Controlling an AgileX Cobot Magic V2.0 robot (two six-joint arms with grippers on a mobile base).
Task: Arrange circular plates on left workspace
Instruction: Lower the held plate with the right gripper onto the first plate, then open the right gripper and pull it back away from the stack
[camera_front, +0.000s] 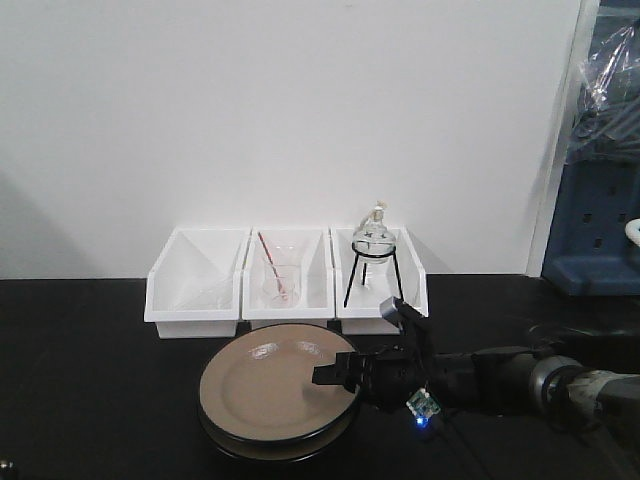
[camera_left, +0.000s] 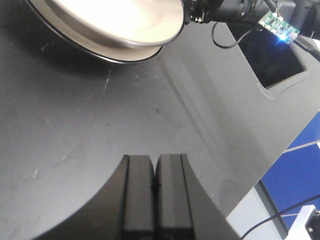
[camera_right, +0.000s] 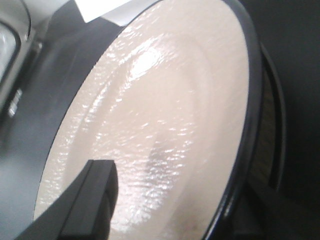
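Observation:
Two round beige plates lie stacked on the black countertop (camera_front: 90, 380) in front of the bins. The top plate (camera_front: 265, 385) sits slightly raised over the lower plate (camera_front: 280, 448). My right gripper (camera_front: 335, 378) is shut on the top plate's right rim. In the right wrist view one finger (camera_right: 95, 200) lies over the glossy top plate (camera_right: 165, 110); the other finger is hidden beneath it, and the lower plate's rim (camera_right: 272, 130) shows at the right. My left gripper (camera_left: 155, 172) is shut and empty above bare countertop, short of the plates (camera_left: 115, 20).
Three white bins (camera_front: 195, 285) stand behind the plates; the middle one holds a beaker with a red rod (camera_front: 280, 275), the right one a tripod with a flask (camera_front: 373, 250). A recessed sink (camera_left: 272, 55) lies to the right. Blue equipment (camera_front: 600, 220) is at the far right.

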